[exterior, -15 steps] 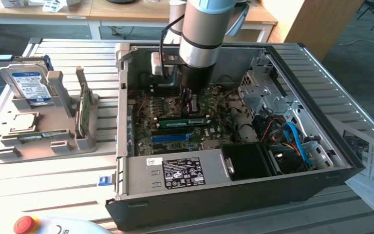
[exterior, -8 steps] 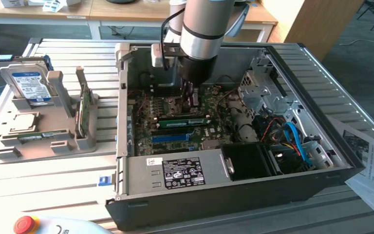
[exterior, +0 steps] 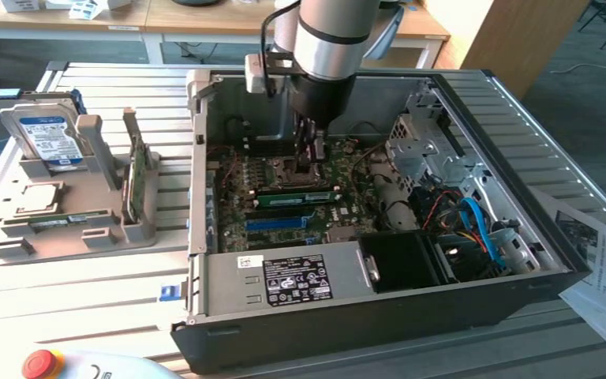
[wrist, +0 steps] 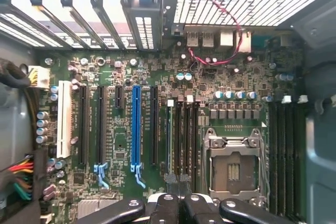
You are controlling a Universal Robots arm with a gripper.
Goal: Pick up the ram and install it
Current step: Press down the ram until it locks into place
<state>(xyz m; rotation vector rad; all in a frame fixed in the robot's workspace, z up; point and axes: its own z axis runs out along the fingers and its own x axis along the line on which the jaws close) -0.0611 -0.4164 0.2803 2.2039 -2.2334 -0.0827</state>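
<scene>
**Seat the ram square, with the claw closed as a pusher**

Your gripper [exterior: 311,162] is down inside the computer case [exterior: 387,320], and its jaws are fully closed. As far as you can see, nothing is pinched between them. In the wrist view the gripper [wrist: 176,195] hangs over one end of the ram [wrist: 168,135], which stands edge-on in the memory slot farthest from the CPU socket [wrist: 233,169]. Whether the tips actually touch the stick is hidden.

In the exterior view, the ram [exterior: 297,197] shows as a green strip at 6 o'clock of the claw, with the CPU socket [exterior: 282,167] right by its tips. A second, similar stick [exterior: 132,178] stands on edge in the grey tray [exterior: 29,245], well apart at 9 o'clock of the case, so leave it alone.

This looks like the seating stage, so treat it as a push and not a grasp:

- Keep the closed tips centred on the stick's thin top edge. If they sit off to one side, they are likely to slip onto the neighbouring empty slot.
- Press straight down along the slot. A tilted push would probably rock the board rather than latch it.
- Push one end and the other end may ride high, so check that both ends sit level.
- Mind the red wire [wrist: 220,30] and the long blue slot [wrist: 136,129], both close to the arm's path
</scene>
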